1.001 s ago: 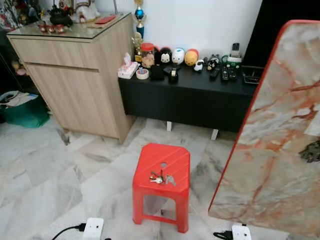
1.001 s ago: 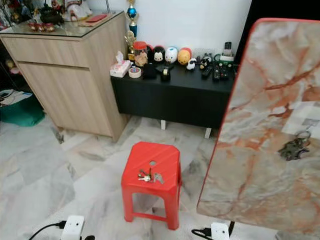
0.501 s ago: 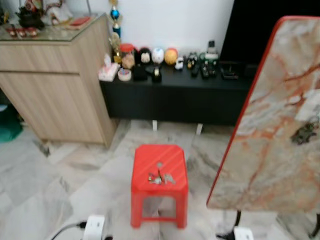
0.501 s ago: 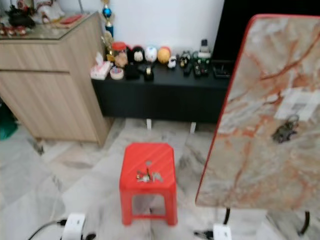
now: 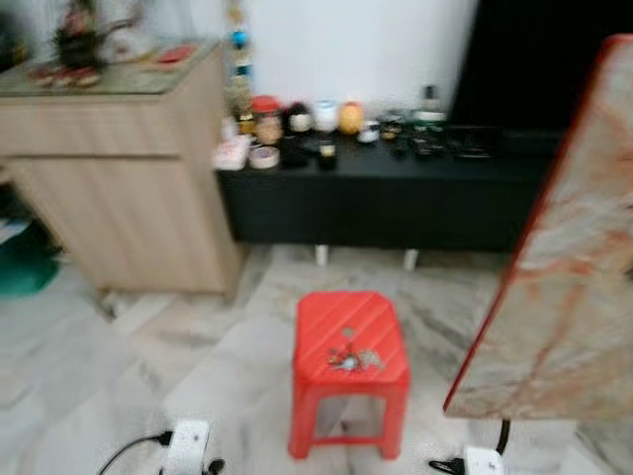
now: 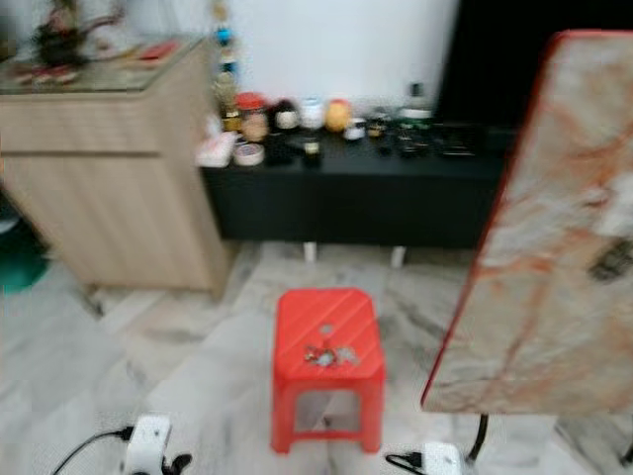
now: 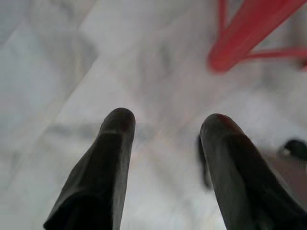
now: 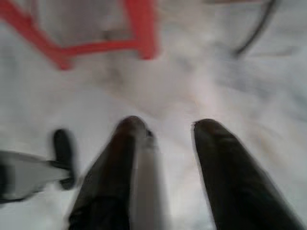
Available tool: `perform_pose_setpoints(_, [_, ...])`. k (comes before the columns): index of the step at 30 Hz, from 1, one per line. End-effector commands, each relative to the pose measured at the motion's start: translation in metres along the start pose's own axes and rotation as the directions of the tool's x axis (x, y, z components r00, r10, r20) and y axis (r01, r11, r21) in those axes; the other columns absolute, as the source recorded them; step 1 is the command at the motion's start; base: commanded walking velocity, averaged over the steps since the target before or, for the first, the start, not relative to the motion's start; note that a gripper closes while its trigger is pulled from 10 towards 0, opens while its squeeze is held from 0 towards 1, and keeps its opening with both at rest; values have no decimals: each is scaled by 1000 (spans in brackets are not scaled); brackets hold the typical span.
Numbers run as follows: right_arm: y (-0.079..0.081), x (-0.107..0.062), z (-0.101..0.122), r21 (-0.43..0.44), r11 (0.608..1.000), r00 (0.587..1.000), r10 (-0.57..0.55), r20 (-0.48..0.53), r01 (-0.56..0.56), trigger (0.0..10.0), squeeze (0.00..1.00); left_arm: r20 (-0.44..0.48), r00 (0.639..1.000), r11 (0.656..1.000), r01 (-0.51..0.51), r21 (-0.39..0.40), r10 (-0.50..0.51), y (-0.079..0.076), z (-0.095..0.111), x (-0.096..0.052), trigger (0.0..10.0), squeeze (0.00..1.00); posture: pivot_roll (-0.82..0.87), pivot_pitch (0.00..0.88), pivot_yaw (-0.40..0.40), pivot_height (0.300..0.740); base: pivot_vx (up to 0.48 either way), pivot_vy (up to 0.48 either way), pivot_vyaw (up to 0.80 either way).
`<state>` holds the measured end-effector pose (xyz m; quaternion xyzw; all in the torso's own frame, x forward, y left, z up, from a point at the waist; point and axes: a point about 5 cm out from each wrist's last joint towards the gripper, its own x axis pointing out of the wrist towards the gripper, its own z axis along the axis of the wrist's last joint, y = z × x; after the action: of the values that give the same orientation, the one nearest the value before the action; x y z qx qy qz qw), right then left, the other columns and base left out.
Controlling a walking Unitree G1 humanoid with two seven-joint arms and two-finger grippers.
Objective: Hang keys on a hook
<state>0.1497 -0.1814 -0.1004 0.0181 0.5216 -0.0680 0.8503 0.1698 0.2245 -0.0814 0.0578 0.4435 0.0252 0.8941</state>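
A bunch of keys [image 5: 353, 359] lies on top of a small red plastic stool [image 5: 348, 338] standing on the marble floor in front of me. To the right leans a marble-patterned board with a red edge [image 6: 554, 247]; a dark bunch of keys [image 6: 606, 259] hangs on its face. My left gripper [image 7: 165, 125] hangs open over the floor, with a red stool leg [image 7: 249, 33] beyond it. My right gripper [image 8: 165, 127] is open too, above the floor near the stool legs [image 8: 144, 33]. Both hold nothing. The head views are blurred.
A wooden cabinet [image 5: 119, 178] stands at the back left, a low black bench [image 5: 396, 188] with figurines and remotes along the wall. The white boxes with cables [image 5: 183, 445] at the bottom of the head views are parts of my own grippers, held above the floor.
The whole picture has shifted and blurred, so the camera has moved; the stool now sits further right in view. The keys stay on the stool.
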Motion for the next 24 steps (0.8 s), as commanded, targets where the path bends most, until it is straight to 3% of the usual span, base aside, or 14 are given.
perform_pose_setpoints(1, [-13, 0, -1, 1, 999, 999, -35, -4, 35, 10000, 0, -2, 1000, 1000, 17, -12, -17, -6, 1, 1, 10000, 0, 17, 0, 13, 740, 0, 345, 0])
perform_pose_setpoints(8, [-12, 0, -1, 2, 999, 999, -33, -4, 33, 10000, 0, 0, 1000, 1000, 18, -7, -18, -6, 1, 1, 10000, 0, 22, 0, 12, 740, 0, 339, 0])
perform_pose_setpoints(24, [-12, 0, -1, -2, 1000, 1000, -28, -4, 28, 10000, 0, 23, 999, 999, 29, -14, -29, -6, 3, 1, 10000, 0, 22, 0, 10, 740, 0, 0, 0])
